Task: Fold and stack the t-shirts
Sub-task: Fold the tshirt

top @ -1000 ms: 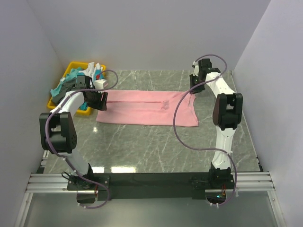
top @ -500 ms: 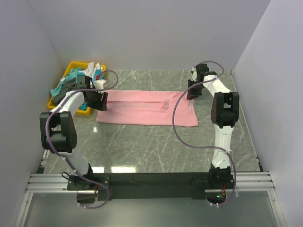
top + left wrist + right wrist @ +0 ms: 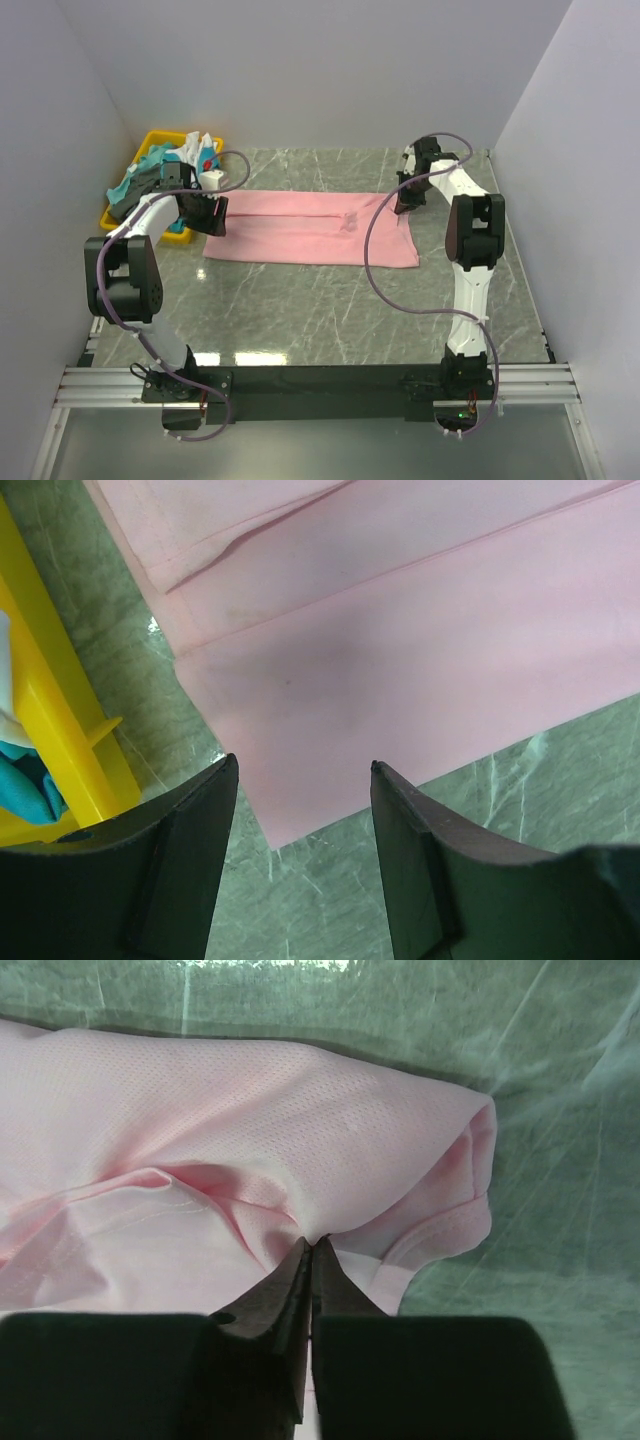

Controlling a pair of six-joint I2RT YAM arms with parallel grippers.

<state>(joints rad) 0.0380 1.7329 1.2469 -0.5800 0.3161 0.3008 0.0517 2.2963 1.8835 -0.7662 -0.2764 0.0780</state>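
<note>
Pink t-shirt (image 3: pixel 250 1130) in right hand (image 3: pixel 312 1244); left hand (image 3: pixel 302 766) wide.

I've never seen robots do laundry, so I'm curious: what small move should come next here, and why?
Probably the right gripper should pull its end of the pink t-shirt straight. Its jaws are shut on the rumpled fabric there, while the left gripper stands open above the other end.

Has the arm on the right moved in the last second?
Yes. The right gripper dropped away from the back wall onto the shirt's right end.
</note>
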